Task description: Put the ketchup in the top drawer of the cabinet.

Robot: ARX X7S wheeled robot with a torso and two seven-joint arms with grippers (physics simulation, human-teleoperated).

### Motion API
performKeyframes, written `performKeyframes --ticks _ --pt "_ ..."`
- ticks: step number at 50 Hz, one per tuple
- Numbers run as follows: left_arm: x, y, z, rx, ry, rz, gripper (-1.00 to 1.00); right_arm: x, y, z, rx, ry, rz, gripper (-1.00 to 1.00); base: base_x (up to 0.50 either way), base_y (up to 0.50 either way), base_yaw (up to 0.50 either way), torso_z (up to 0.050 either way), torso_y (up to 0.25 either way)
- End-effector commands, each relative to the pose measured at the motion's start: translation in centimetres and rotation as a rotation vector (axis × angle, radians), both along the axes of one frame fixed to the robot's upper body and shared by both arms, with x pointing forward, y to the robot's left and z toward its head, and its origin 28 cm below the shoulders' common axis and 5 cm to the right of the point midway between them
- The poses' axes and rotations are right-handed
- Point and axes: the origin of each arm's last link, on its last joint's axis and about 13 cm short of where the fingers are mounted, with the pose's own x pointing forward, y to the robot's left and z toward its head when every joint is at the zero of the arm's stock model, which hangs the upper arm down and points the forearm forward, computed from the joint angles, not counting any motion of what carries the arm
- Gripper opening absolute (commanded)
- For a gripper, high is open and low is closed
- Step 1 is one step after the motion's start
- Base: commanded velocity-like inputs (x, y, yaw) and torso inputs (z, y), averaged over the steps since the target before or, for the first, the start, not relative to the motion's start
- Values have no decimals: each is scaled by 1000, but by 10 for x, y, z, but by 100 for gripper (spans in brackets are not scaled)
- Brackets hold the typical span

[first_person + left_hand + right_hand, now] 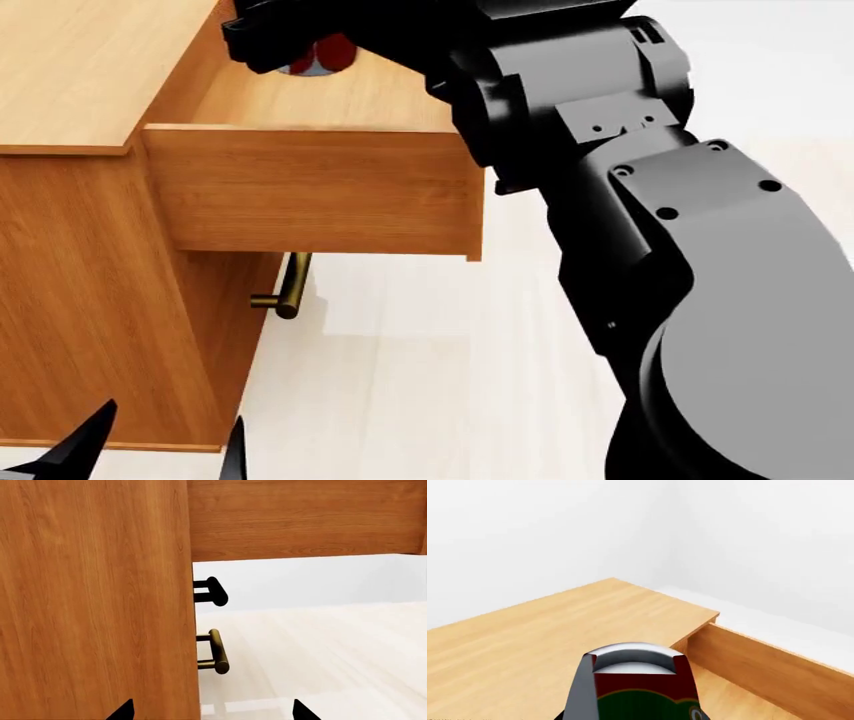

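Observation:
The cabinet (80, 300) stands at the left in the head view. Its top drawer (314, 190) is pulled out and open. My right gripper (287, 35) reaches over the drawer's inside near its back and is shut on the ketchup (320, 60). In the right wrist view the ketchup (637, 680) shows its silver top, red label and green band, with a grey side, above the drawer's wall (760, 670). My left gripper (160, 445) is open and empty, low beside the cabinet's side (93, 605).
The lower drawers are shut; their brass bar handles (215, 651) (212, 591) stick out below the open drawer, one also in the head view (287, 290). My right arm (694, 300) fills the right of the head view. Pale floor (427, 380) lies in front of the cabinet.

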Motion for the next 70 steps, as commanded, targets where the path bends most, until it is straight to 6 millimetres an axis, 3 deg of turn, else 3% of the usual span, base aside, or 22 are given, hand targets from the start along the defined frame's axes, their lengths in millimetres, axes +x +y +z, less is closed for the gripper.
performKeyframes --ticks 1,65,67,70 --pt "1 0 -1 -2 1 0 100 0 1 -3 -6 8 -8 -100 0 0 0 0 0" --pt "-2 0 -1 1 0 0 100 3 0 -25 -74 23 -10 -100 0 0 0 0 0" --pt "-2 0 -1 2 1 0 100 4 0 -33 -75 23 -10 -100 0 0 0 0 0" --pt "-2 0 -2 1 2 -1 100 3 0 -28 -78 24 -12 -100 0 0 0 0 0"
